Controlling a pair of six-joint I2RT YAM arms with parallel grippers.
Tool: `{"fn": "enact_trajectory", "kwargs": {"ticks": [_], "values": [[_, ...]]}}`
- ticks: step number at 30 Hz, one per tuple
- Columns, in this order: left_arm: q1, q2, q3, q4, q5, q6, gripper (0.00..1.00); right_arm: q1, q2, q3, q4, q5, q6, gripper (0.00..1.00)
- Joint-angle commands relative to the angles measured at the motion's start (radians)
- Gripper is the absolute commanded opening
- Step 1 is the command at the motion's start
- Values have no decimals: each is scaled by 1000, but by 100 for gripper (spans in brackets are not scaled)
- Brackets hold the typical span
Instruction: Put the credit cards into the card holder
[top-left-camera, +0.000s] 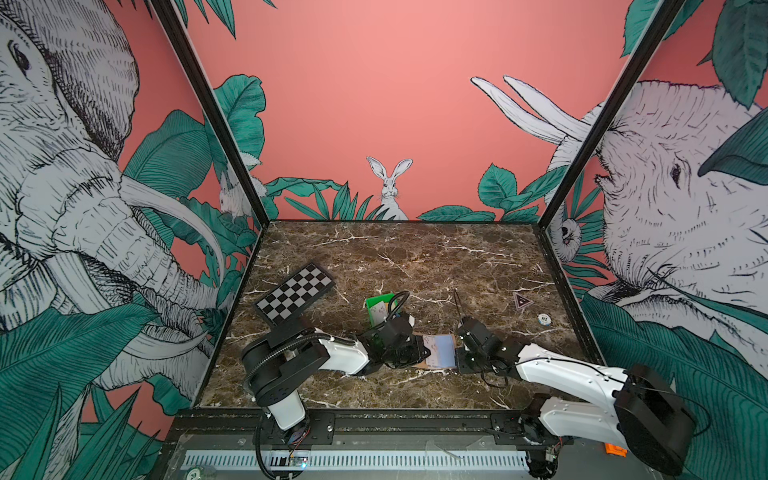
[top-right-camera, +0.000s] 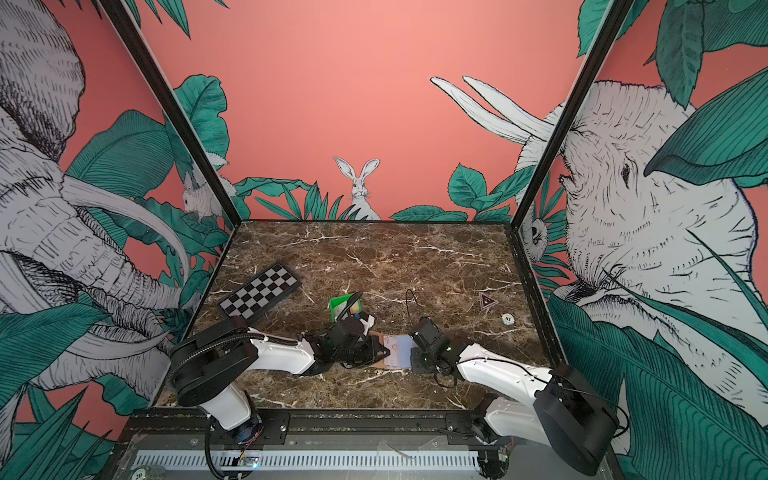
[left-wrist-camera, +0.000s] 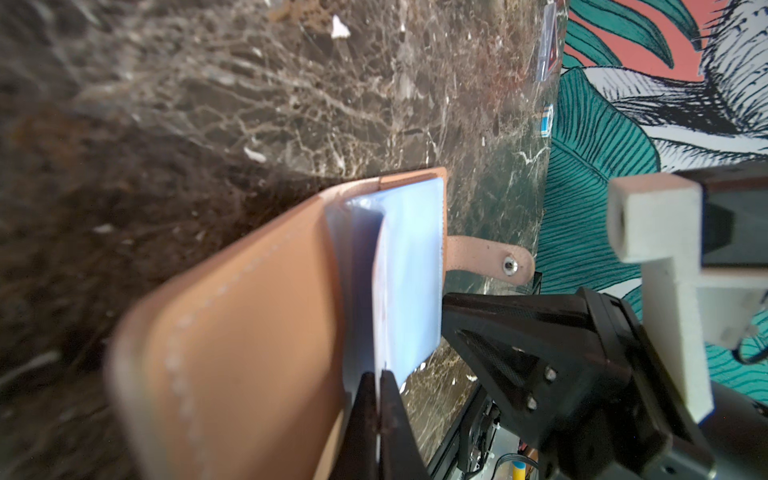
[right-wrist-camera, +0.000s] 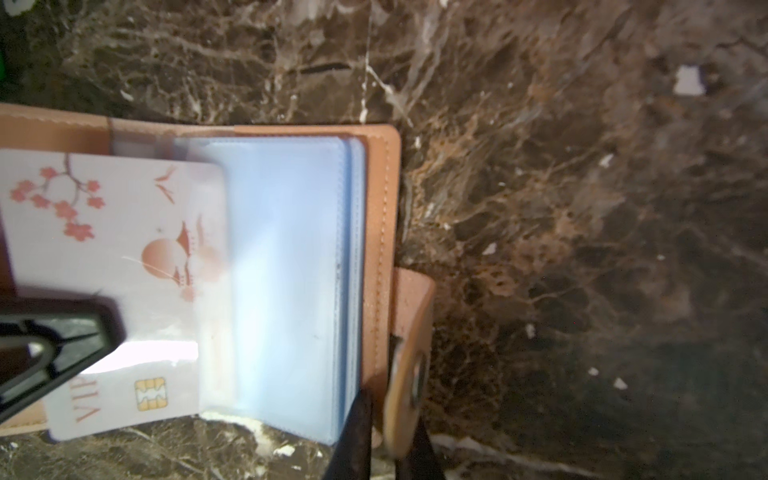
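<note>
The tan card holder (top-left-camera: 445, 336) (top-right-camera: 381, 362) lies open on the marble table between both grippers, its pale blue sleeves (right-wrist-camera: 291, 270) facing up. My left gripper (left-wrist-camera: 379, 415) (top-left-camera: 427, 351) is shut on a white credit card (right-wrist-camera: 112, 232) printed with red blossoms and a gold chip. The card's far edge sits under the top blue sleeve. My right gripper (right-wrist-camera: 386, 436) (top-left-camera: 457, 355) is shut on the holder's outer cover edge, by the snap tab (left-wrist-camera: 490, 259). More credit cards (top-left-camera: 380, 312) stand in a small green tray (top-left-camera: 376, 300) behind the left wrist.
A black-and-white checkered board (top-left-camera: 295, 293) lies at the back left. A round chip (top-left-camera: 544, 319) and a triangular sticker (top-left-camera: 522, 300) lie to the right. Walls close in the table on three sides.
</note>
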Motion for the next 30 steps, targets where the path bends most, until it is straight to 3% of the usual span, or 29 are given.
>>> {"fn": "enact_trajectory", "kwargs": {"ticks": [1, 13, 19, 30], "values": [[-5, 24, 16, -34, -1, -1, 0, -2, 1, -10, 18, -4, 5, 13], [-5, 27, 34, -95, -5, 17, 0, -2, 6, -10, 20, -3, 3, 13], [-5, 13, 39, -150, -19, 33, 11, -2, 3, -10, 19, -1, 4, 13], [-5, -11, 68, -257, -40, 71, 20, -2, 4, -16, 22, -2, 5, 13]]}}
